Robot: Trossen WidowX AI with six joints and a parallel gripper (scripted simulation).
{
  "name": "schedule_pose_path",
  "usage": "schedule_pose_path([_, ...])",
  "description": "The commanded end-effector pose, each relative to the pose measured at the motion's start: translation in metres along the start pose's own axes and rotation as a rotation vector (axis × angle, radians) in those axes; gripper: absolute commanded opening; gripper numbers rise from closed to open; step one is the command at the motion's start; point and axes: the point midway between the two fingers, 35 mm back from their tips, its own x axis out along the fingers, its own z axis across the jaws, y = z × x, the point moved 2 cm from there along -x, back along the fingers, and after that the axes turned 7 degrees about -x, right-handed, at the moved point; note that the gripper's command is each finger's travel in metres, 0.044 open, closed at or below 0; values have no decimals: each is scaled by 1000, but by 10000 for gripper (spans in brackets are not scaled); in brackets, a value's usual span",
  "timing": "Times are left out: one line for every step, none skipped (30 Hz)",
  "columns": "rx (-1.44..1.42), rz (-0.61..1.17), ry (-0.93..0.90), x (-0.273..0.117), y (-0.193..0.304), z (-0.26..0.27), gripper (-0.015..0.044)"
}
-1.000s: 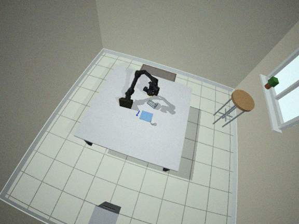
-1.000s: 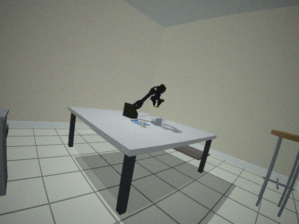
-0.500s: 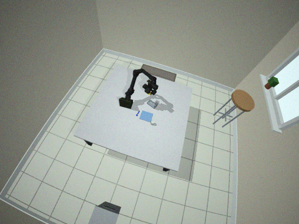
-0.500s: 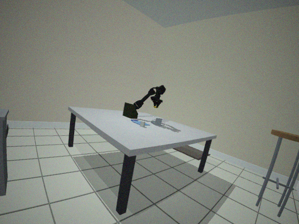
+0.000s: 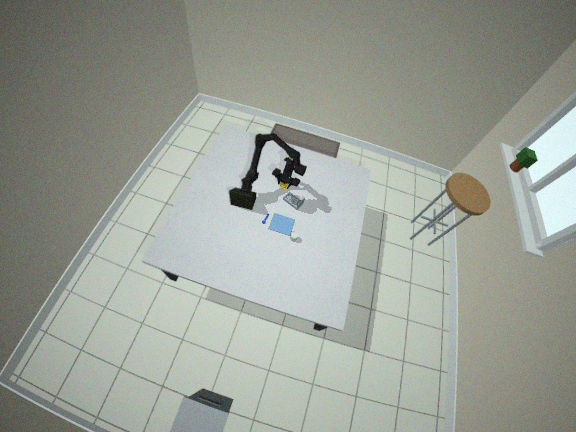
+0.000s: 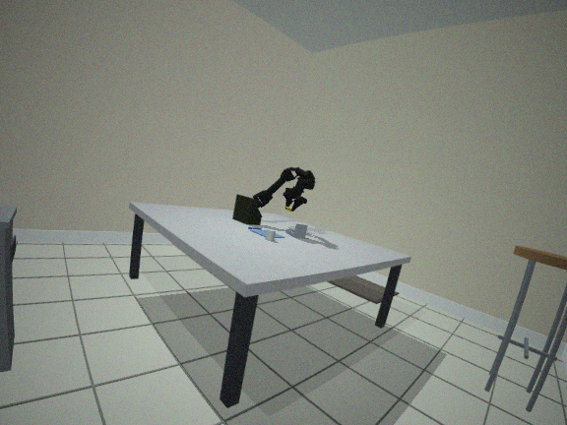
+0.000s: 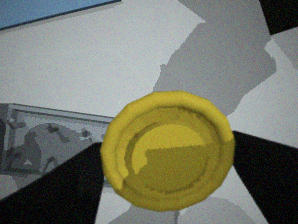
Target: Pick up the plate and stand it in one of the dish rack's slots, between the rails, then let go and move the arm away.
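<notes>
The round yellow plate (image 5: 283, 185) (image 6: 288, 209) (image 7: 170, 165) is held above the table, its broad face toward the wrist camera. My gripper (image 5: 286, 183) (image 6: 295, 206) (image 7: 165, 145) is shut on the plate, with one dark finger at each side of its rim. The grey dish rack (image 5: 292, 204) (image 6: 300, 231) (image 7: 55, 111) stands on the table, lower than the plate. In the wrist view it lies to the left, partly hidden behind the plate and a finger. Its slots are too small to tell apart in the top and exterior views.
A flat light-blue mat (image 5: 281, 224) (image 7: 50, 11) lies near the rack. A small blue spoon-like object (image 5: 265, 218) (image 6: 254, 228) lies beside the mat. A pale cup-like object (image 6: 270, 235) stands by the mat's edge. The dark arm base (image 5: 243, 198) (image 6: 246, 209) stands on the table.
</notes>
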Motion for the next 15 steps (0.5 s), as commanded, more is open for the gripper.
schedule_pose_path([-60,-93,4,13,-2,-2,0])
schedule_pose_path([-77,-117,3,16,-3,-2,0])
schedule_pose_path([-94,-140,2,19,-3,-1,0])
schedule_pose_path([-111,-163,0,22,-4,-1,0])
schedule_pose_path([-128,-187,-2,25,-4,-1,0])
schedule_pose_path([-145,-210,-5,27,-5,-1,0])
schedule_pose_path([-161,-232,-8,30,-5,0,0])
schedule_pose_path([-178,-255,-11,32,-5,0,0])
schedule_pose_path([-195,-278,-15,35,-6,0,0])
schedule_pose_path([-211,-300,-19,37,-6,1,0])
schedule_pose_path([-227,-322,-23,40,-6,1,0])
schedule_pose_path([-244,-344,-28,42,-6,2,0])
schedule_pose_path([-260,-366,-34,44,-6,2,0])
schedule_pose_path([-276,-388,-39,46,-6,3,0])
schedule_pose_path([-293,-409,-46,48,-6,3,0])
